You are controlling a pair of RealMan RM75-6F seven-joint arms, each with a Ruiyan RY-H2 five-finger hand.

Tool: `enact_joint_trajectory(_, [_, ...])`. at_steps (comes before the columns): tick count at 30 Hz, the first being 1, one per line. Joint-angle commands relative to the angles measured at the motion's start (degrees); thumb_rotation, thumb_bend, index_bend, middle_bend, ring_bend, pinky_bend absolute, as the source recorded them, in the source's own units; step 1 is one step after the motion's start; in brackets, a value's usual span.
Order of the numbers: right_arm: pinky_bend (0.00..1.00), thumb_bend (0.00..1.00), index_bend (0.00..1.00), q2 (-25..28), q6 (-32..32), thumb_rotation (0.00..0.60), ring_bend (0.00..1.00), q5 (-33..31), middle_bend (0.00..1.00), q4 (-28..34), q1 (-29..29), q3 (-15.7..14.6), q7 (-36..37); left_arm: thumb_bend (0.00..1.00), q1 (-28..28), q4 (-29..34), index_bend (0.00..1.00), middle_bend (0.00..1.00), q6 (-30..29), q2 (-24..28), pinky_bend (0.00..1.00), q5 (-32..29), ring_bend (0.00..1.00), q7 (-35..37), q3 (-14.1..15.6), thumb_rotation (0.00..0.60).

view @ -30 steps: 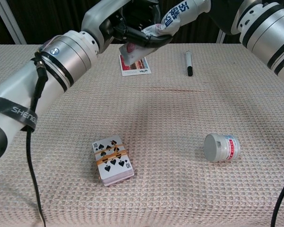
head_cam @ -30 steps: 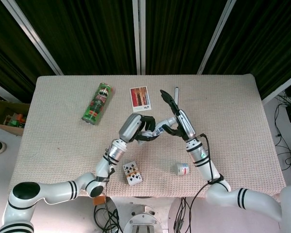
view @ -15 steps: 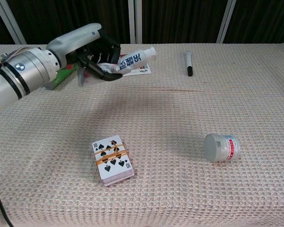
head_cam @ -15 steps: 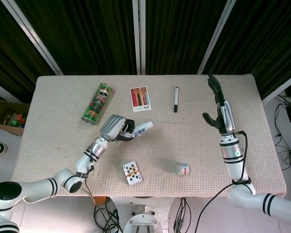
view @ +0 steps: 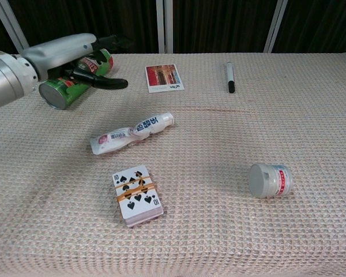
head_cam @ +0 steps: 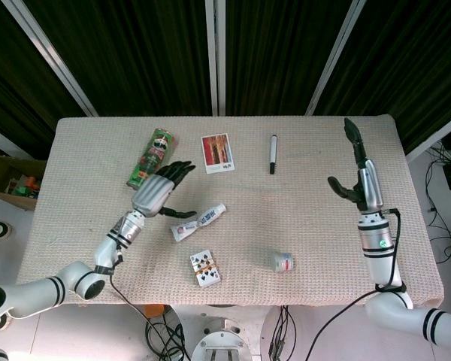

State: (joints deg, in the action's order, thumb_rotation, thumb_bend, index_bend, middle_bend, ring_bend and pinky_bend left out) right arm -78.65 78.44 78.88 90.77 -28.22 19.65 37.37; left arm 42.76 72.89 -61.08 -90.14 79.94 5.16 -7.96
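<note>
A white squeeze tube (head_cam: 198,222) (view: 132,133) lies flat on the woven table cover, just beyond the deck of playing cards (head_cam: 204,268) (view: 136,194). My left hand (head_cam: 159,192) (view: 69,57) hovers up and left of the tube with fingers spread, holding nothing; a green can (head_cam: 151,158) (view: 72,82) lies right behind it. My right hand (head_cam: 356,169) is raised at the far right of the table, fingers extended and empty; it does not show in the chest view.
A picture card (head_cam: 217,153) (view: 164,77) and a black-and-white marker (head_cam: 272,153) (view: 230,77) lie toward the back. A small white jar (head_cam: 283,262) (view: 269,180) lies on its side at the front right. The table's front edge (head_cam: 286,301) is near the cards.
My left hand has let go of the tube, which now lies on the table, and has drawn back to the left. My right hand has moved away to the right.
</note>
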Motion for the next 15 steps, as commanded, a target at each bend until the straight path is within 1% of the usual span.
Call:
enact_joint_trajectory(1, [0.00, 0.00, 0.00, 2.6, 1.9, 0.196, 0.00, 0.0, 0.00, -1.8, 3.6, -4.3, -15.0, 0.00, -5.8, 5.3, 0.03, 0.03, -6.6, 6.5, 0.17, -1.5, 0.05, -3.9, 0.5, 0.170])
enact_joint_trajectory(4, [0.00, 0.00, 0.00, 3.8, 3.9, 0.193, 0.00, -1.4, 0.00, -2.3, 6.8, -7.2, -26.4, 0.00, -10.7, 7.4, 0.03, 0.05, -12.4, 10.5, 0.17, -1.1, 0.05, -3.4, 1.7, 0.172])
enact_joint_trajectory(7, [0.00, 0.00, 0.00, 4.7, 5.6, 0.192, 0.00, -3.1, 0.00, -1.9, 10.3, -9.7, -32.6, 0.00, -15.6, 9.0, 0.04, 0.06, -16.3, 14.0, 0.17, -1.1, 0.05, -1.4, 3.6, 0.172])
enact_joint_trajectory(10, [0.00, 0.00, 0.00, 5.6, 6.5, 0.191, 0.00, -4.7, 0.00, -1.8, 12.9, -11.0, -35.2, 0.00, -19.3, 9.5, 0.04, 0.07, -18.5, 15.9, 0.17, -0.9, 0.05, -0.4, 5.7, 0.171])
enact_joint_trajectory(12, [0.00, 0.00, 0.00, 6.0, 7.0, 0.191, 0.00, -5.3, 0.00, -2.0, 14.3, -11.6, -35.6, 0.00, -21.6, 9.2, 0.04, 0.07, -19.9, 16.3, 0.17, -0.5, 0.05, 0.1, 7.0, 0.170])
enact_joint_trajectory(15, [0.00, 0.00, 0.00, 6.8, 5.8, 0.192, 0.00, -6.7, 0.00, -2.0, 15.6, -12.2, -35.8, 0.00, -24.0, 8.9, 0.05, 0.07, -20.9, 16.5, 0.17, 0.2, 0.05, 0.9, 8.6, 0.172])
